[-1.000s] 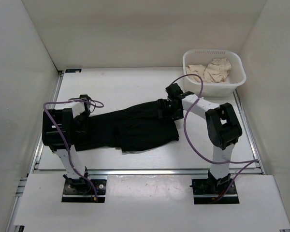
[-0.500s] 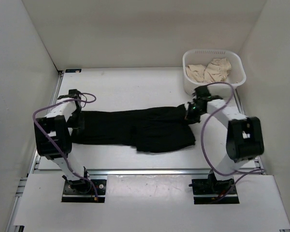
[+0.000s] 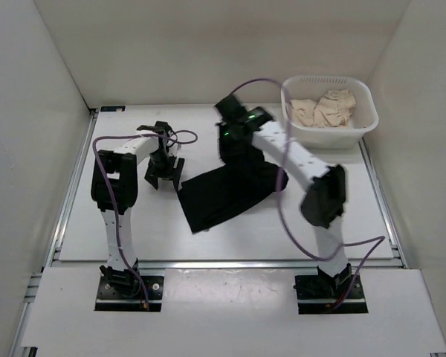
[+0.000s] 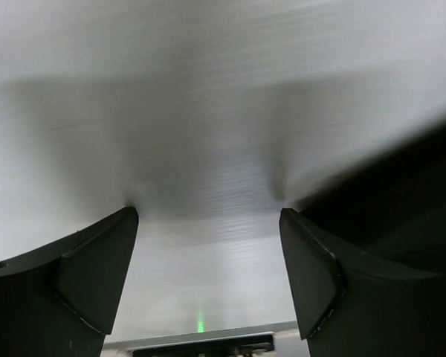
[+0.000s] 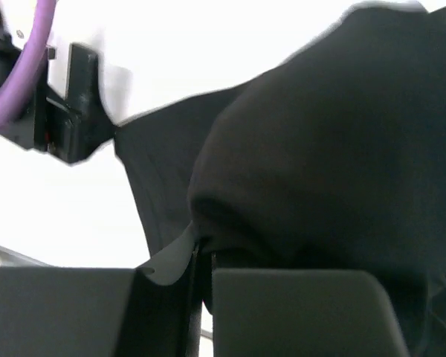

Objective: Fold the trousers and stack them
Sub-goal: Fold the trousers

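Note:
The black trousers (image 3: 221, 195) lie bunched mid-table, one end lifted toward the back. My right gripper (image 3: 233, 143) is above the table's middle, shut on that raised end. In the right wrist view the jaws (image 5: 204, 254) pinch a fold of the trousers (image 5: 320, 149), and the fabric hangs below them. My left gripper (image 3: 163, 177) stands open just left of the trousers, fingers pointing down at the table. The left wrist view shows bare table between its fingertips (image 4: 208, 217) and a corner of the trousers (image 4: 409, 201) at the right, not touched.
A white basket (image 3: 365, 121) with beige cloths (image 3: 323, 108) stands at the back right corner. White walls enclose the table on the left, back and right. The right arm's purple cable (image 3: 282, 186) loops over the trousers.
My right gripper has swung from the right side to the middle back, pulling the trouser end over with it. My left gripper has let go of the other end and moved right, open.

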Robot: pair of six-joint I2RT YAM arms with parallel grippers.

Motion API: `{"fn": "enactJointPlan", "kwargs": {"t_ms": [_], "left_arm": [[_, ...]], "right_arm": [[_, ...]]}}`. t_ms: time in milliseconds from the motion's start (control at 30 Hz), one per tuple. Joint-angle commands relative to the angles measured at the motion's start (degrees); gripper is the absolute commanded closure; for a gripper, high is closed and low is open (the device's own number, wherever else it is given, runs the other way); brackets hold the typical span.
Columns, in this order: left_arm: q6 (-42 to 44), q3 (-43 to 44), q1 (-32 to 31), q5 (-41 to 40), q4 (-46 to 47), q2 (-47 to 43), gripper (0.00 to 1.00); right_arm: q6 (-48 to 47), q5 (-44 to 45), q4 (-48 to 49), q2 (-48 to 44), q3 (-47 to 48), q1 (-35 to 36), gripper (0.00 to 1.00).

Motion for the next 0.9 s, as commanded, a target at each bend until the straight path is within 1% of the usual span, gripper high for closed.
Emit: {"fn": "enactJointPlan", "kwargs": {"t_ms": [0,33,67,100,167,200,233,267,333,367,400,433,467,567,600,700,767,800,867], "left_arm": [[-0.3,2.6,-2.3,13.7,-0.2,2.1,0.12],[-0.3,3.2,-2.8,16.2,-0.7,2.6,0.13],[-0.3,3.2,-3.4,17.1,-1.4,3.2,0.15],[-0.3,3.2,-3.9,18.0,-1.4,4.3,0.23],[-0.3,3.2,-3.9,21.2,-2.3,5.5,0.32],[-0.3,3.8,-3.9,22.8,-4.2,6.6,0.37],[-0.3,3.8,-3.9,24.3,-5.1,6.6,0.47],[-0.3,3.8,-3.9,26.6,-5.8,6.6,0.52],[-0.3,3.3,-3.9,26.6,-6.3,6.6,0.62],[-0.3,2.7,-3.9,25.7,-6.3,5.8,0.7],[-0.3,2.7,-3.9,24.8,-6.3,5.8,0.7],[-0.3,2.7,-2.5,23.7,-6.3,4.5,0.68],[-0.3,3.8,-1.8,21.4,-6.3,3.9,0.57],[-0.3,7.5,1.4,22.3,-8.2,0.2,0.38],[-0.3,8.3,1.5,23.1,-8.9,-0.9,0.27],[-0.3,8.8,0.2,26.0,-11.2,-4.7,0.19],[-0.3,7.2,-1.7,27.3,-11.9,-6.7,0.15],[-0.3,5.1,-1.7,27.9,-11.9,-6.7,0.13],[-0.3,2.2,-2.3,27.9,-10.3,-7.3,0.12]], "right_arm": [[4.9,0.8,-11.0,14.7,13.4,5.0,1.0],[5.5,0.8,-11.9,16.5,18.0,5.6,1.0],[5.5,0.2,-11.9,17.6,18.0,6.2,1.0],[5.5,-0.7,-11.3,18.1,18.0,6.2,1.0],[5.5,-1.5,-9.7,17.4,14.6,6.2,1.0],[5.5,-0.2,-9.2,15.7,13.1,6.2,1.0],[5.5,0.8,-9.2,14.8,11.6,6.2,1.0],[5.0,1.8,-8.4,13.1,8.8,6.2,1.0],[3.1,2.3,-7.8,11.8,6.6,6.2,1.0],[2.3,2.3,-6.9,11.2,5.7,6.2,1.0],[1.7,2.3,-6.9,10.4,5.0,6.2,1.0],[0.4,1.7,-6.9,10.4,4.9,6.2,1.0],[-0.4,1.7,-6.9,9.6,4.9,6.2,1.0],[-4.0,0.5,-6.9,6.5,3.8,6.2,1.0],[-4.0,1.0,-6.9,5.8,2.9,6.2,1.0],[-4.6,1.0,-6.9,2.8,-0.2,4.6,1.0],[-4.6,0.3,-6.2,1.7,-1.7,3.8,1.0],[-4.6,0.3,-6.2,0.9,-2.3,3.1,1.0],[-5.1,0.3,-5.7,0.3,-3.0,2.6,1.0]]}}
